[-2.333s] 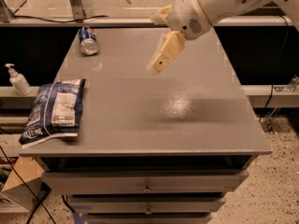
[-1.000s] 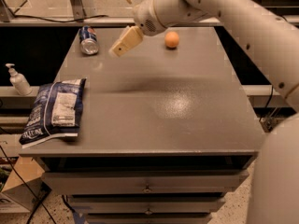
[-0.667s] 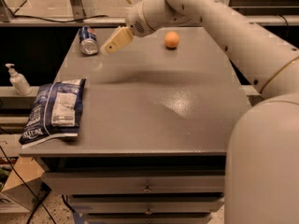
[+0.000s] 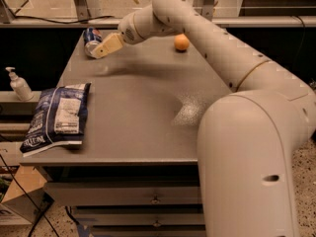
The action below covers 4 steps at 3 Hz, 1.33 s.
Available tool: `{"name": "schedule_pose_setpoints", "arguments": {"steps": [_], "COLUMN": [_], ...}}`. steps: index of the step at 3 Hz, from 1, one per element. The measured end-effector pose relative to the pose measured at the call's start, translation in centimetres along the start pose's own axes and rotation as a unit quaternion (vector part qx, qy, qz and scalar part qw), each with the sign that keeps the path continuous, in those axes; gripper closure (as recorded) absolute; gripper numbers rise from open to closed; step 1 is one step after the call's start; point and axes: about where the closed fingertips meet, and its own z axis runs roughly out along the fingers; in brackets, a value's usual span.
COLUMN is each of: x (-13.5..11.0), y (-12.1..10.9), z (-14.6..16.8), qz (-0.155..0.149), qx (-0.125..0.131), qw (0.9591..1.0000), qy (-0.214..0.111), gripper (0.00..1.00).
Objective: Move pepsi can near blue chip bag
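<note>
The pepsi can (image 4: 91,37) lies on its side at the back left corner of the grey table (image 4: 148,112), a silver end facing front. The blue chip bag (image 4: 57,117) lies flat at the table's front left edge, white label up, far from the can. My gripper (image 4: 104,46) reaches in from the right on the long white arm and hovers just right of and in front of the can, its tan tip right beside it. I cannot tell whether it touches the can.
An orange ball (image 4: 181,42) sits at the back of the table, right of the gripper. A white pump bottle (image 4: 19,84) stands on a ledge left of the table. Drawers (image 4: 123,194) run below the front edge.
My gripper has swung left across the back of the table, from above the middle to right beside the can. Can, bag and ball have not moved.
</note>
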Motion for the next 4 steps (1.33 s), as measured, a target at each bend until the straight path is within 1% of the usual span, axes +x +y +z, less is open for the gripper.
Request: {"name": "schedule_pose_setpoints", "arguments": {"steps": [1,2,3,4], "x": [-0.3,-0.9,-1.3,-1.4], "y": [0.1,0.9,1.7,1.8], "z": [3.4,6.2,8.4,9.7], "qz": [0.014,0.019,0.023,0.038], "qx": [-0.014,-0.032,-0.047,-0.047], "qw": [0.9998,0.9993,0.9986,0.9981], "qy": [-0.007,-0.010,-0.009,-0.015], "gripper": [0.00,0.00,0.04,0.21]}}
